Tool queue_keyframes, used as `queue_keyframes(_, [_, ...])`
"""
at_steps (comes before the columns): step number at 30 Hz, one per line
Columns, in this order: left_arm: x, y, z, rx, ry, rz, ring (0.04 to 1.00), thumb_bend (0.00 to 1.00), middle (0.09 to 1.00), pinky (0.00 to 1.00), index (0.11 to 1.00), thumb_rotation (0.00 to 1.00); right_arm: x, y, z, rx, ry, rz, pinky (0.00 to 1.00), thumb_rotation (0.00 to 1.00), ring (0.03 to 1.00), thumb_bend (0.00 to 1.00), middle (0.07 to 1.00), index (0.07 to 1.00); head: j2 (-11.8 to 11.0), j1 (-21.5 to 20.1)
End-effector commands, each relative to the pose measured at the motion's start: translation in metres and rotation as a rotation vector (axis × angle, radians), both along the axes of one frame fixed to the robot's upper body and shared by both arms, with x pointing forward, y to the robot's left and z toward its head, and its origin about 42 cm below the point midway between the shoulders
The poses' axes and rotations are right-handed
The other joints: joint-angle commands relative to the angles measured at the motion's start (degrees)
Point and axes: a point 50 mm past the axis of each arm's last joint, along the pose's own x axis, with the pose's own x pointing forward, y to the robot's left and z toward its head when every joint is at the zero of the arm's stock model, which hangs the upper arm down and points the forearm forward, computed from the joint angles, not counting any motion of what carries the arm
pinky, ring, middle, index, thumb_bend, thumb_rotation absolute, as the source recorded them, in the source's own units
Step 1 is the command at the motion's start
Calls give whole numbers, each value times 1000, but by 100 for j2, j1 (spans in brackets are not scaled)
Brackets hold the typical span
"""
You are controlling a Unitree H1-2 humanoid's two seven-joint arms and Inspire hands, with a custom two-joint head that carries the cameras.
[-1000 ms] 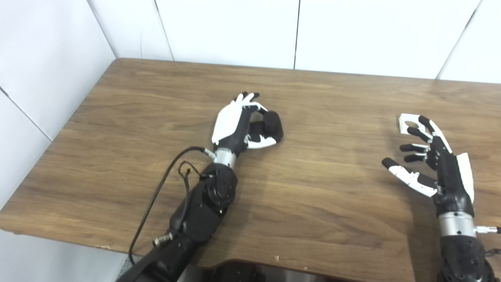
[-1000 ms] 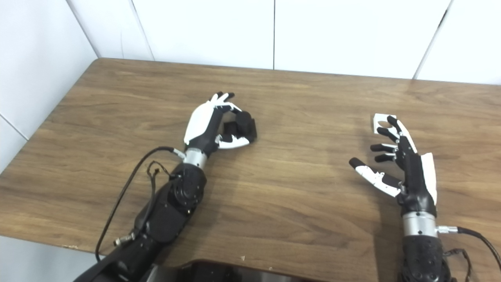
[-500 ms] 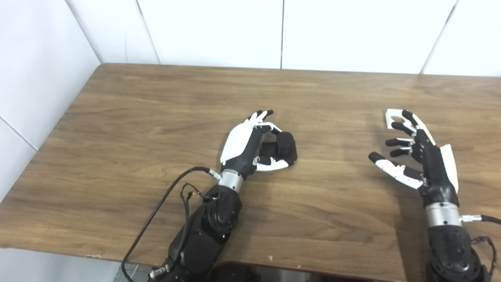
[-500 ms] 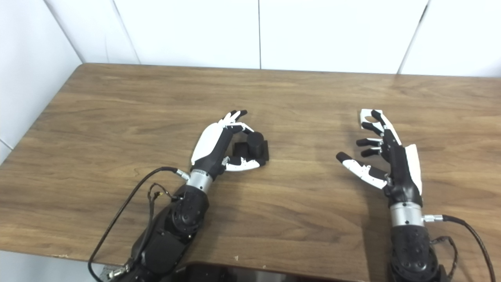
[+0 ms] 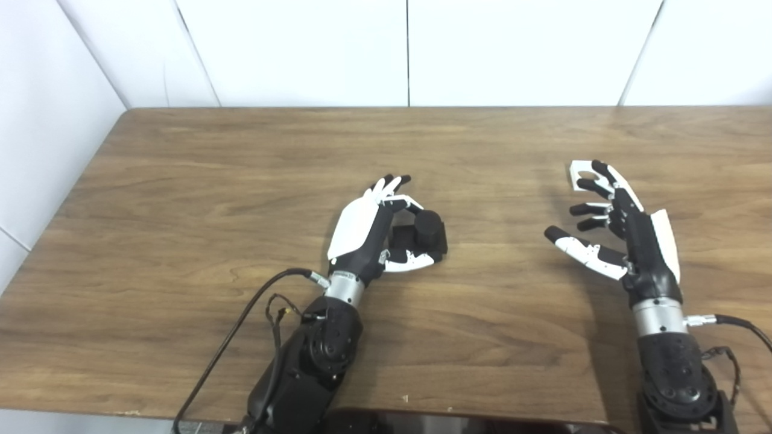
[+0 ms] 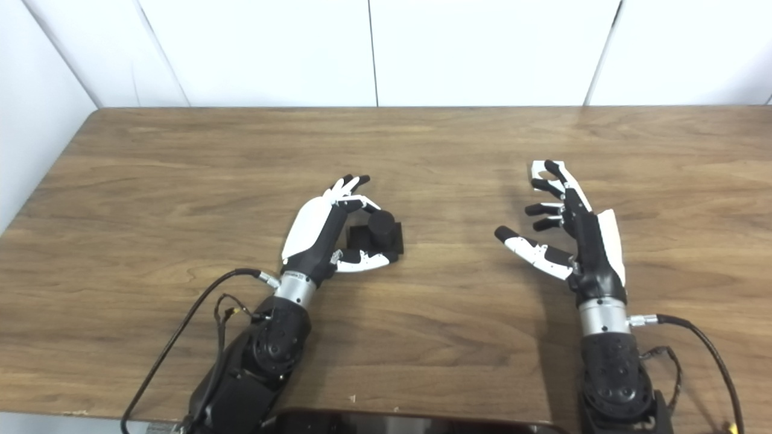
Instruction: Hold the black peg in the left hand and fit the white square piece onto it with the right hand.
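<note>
Two jobs are left. The peg [image 5: 427, 229] sits mid-table with the left hand [image 5: 369, 232] curled round it, not lifted. The square [image 5: 580, 176] lies far right, under the part-open right hand's [image 5: 621, 226] fingertips.

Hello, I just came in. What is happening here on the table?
A two-armed robot is starting an assembly job. Its left hand curls around the black peg, which sits on the wooden table. The right hand is open, its fingers reaching over the white square piece, which lies flat, not yet grasped.
</note>
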Motion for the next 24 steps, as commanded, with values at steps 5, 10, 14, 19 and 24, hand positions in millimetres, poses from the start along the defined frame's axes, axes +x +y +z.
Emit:
queue_keyframes(5, [-12,-10,-20,24,55,-20,1000,513,949,1000,489,86,10,-2,28,-11,-82,5,563,282,651,715,814,911,-40,-162])
queue_keyframes(10, [-10,-7,-23,30,50,-25,1000,513,953,1000,489,87,12,-9,32,-46,-93,2,590,279,660,713,808,904,-97,-504])
queue_keyframes(14, [-8,-6,-20,28,65,-19,1000,514,955,1000,490,88,20,-18,45,-112,-104,-1,588,275,680,714,816,909,-73,-631])
queue_keyframes(19, [-6,2,-20,38,58,-11,1000,514,946,1000,490,87,30,-29,66,-255,-148,-13,582,236,700,709,802,870,-196,-1168])
queue_keyframes(24, [-5,14,-24,29,65,-4,1000,514,944,1000,489,85,44,-45,89,-388,-181,-8,600,206,710,712,818,865,-506,-1748])
